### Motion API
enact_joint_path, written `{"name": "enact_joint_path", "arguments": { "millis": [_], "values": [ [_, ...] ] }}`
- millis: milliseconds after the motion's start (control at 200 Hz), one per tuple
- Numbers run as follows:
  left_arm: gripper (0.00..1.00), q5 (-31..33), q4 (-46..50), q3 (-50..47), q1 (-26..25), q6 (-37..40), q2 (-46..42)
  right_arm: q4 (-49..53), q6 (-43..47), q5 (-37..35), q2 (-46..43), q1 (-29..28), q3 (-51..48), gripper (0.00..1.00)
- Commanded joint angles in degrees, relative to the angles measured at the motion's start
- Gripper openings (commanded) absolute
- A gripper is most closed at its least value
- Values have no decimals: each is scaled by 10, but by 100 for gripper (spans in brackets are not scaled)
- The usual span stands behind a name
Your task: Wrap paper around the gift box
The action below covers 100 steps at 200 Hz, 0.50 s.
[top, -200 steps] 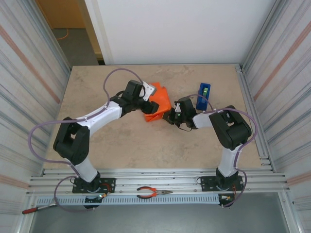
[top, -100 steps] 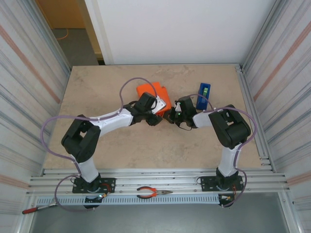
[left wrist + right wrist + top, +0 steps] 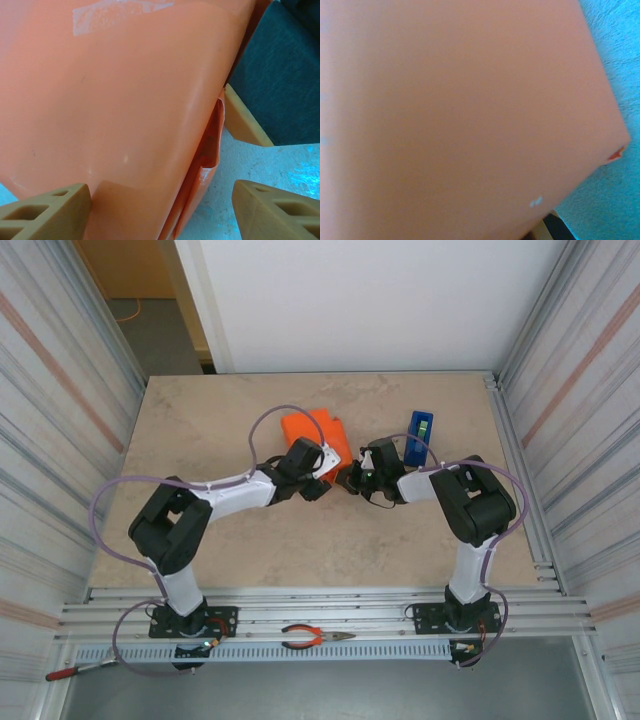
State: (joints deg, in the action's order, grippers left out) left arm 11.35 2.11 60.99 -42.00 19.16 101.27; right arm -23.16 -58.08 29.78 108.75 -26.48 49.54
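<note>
Left arm and right arm: white tubular links, bulky black joint housings; a thin mauve cable loops loose along each, base to wrist; black base plates, bolted; left fingers tan plastic, wedge-shaped, with hollow lattice cut-outs.

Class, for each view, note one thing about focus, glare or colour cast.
Top external: sharp, evenly lit, no glare on the table. Left wrist: paper in focus, tape showing a pale sheen. Right wrist: paper blurred, too close; table tinted blue.
</note>
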Motion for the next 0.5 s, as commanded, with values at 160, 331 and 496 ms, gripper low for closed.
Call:
{"name": "enact_joint_path", "arguments": {
  "millis": [160, 331, 496],
  "values": [
    [78, 95, -78, -51, -11, 25, -16, -9, -9, 6, 11, 5, 13, 0],
    [79, 107, -94, -60, -13, 37, -15, -9, -9, 6, 11, 4, 12, 0],
    [79, 118, -99, -61, -14, 40, -2, -10, -10, 6, 10, 5, 11, 0]
  ]
}}
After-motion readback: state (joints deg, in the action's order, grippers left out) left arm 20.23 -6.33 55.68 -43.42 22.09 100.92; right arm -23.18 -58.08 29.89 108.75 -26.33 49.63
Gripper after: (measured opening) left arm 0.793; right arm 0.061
